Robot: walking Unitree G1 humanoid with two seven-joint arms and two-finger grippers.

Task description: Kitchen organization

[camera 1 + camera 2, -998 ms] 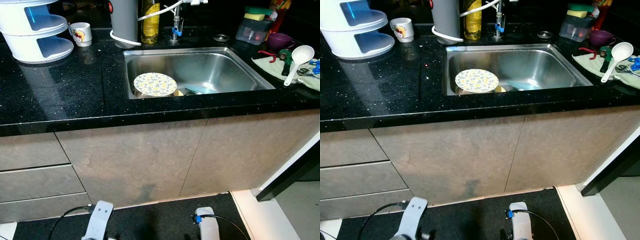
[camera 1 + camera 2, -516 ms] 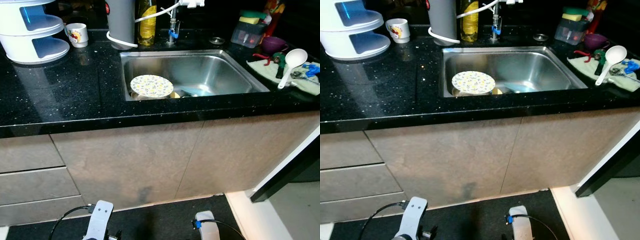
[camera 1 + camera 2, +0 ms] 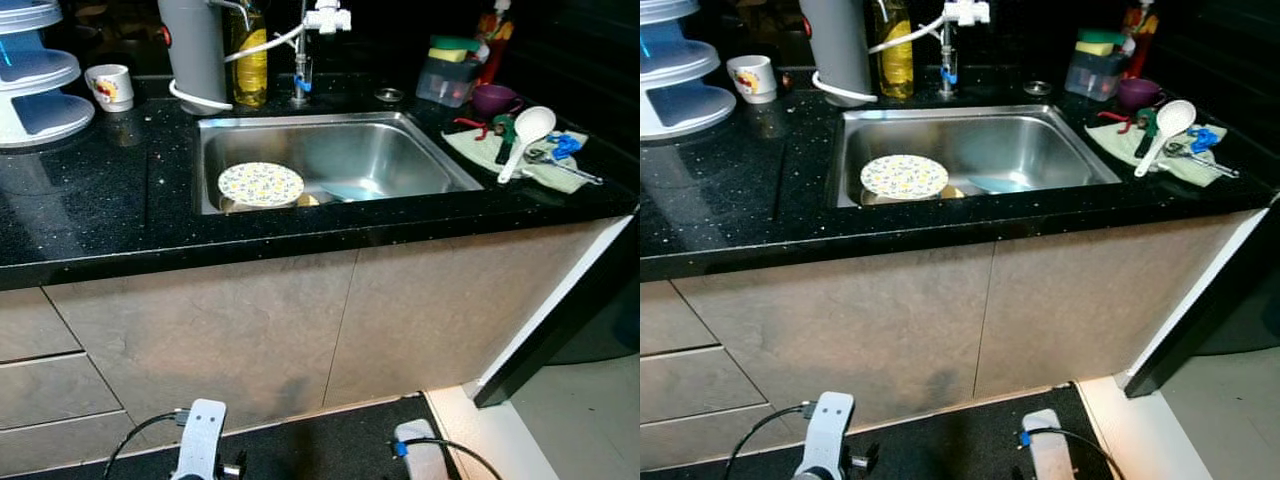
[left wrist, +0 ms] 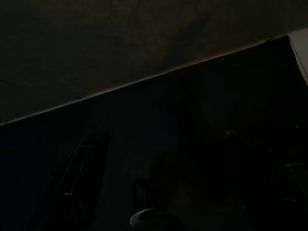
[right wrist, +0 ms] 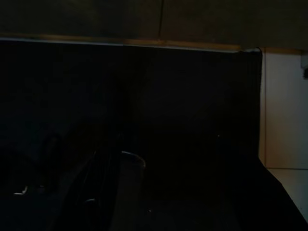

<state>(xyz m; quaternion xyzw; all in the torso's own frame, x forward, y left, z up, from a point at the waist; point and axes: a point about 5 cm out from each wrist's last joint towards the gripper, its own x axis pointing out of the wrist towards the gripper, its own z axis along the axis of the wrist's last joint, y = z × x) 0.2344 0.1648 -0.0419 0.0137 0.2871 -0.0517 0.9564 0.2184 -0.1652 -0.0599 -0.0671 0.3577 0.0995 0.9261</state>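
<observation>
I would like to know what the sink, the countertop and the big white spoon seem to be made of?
The sink looks like brushed stainless steel: grey, with soft reflections on its walls. The countertop seems polished black stone, perhaps granite or a composite: glossy, with small bright specks. The white spoon is probably plastic: plain, opaque and smooth, though ceramic cannot be excluded.

Plate (image 3: 260,184) in sink (image 3: 400,150); mug (image 3: 109,86) left; ladle (image 3: 522,135) right on countertop (image 3: 100,200).

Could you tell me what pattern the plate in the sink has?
The plate is white with small yellow flowers and greenish specks, clearest in the right eye view.
</observation>
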